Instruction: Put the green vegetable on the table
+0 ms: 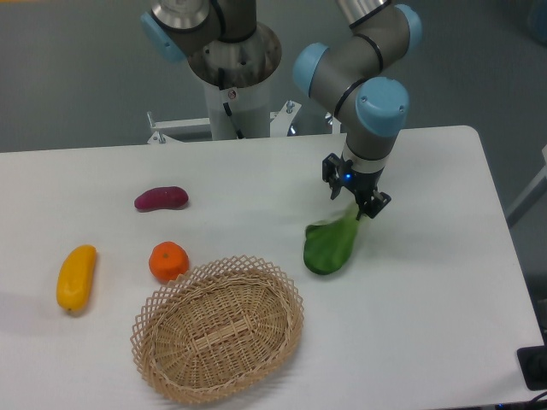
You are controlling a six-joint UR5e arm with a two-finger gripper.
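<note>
Bok choy (329, 245), the green toy vegetable with a broad dark leaf, hung from the tool (355, 203) by its pale stalk end, its leaf drooping down and to the left. Whether the lowest edge of the leaf touched the surface (427, 299) or floated just above it could not be told from this single fixed view; a faint shadow lay close beneath it. The tool's dark fingers were closed narrowly around the stalk, which was blurred, and a small blue light showed on the wrist above them. The grey arm with light blue joint caps (380, 104) reached down from the upper middle of the frame, and its base column (235, 64) stood behind the far edge of the white surface.

An oval woven wicker basket (219, 327) sat near the front, just left of the vegetable and apart from it. An orange fruit (168, 260) rested just beside the basket's upper left rim. Farther left lay a yellow elongated fruit (75, 278), tilted slightly, well apart from the basket. A purple sweet potato (161, 199) lay behind the orange, toward the back of the surface. A dark object (534, 367) showed partly at the lower right corner, too cut off to identify.
</note>
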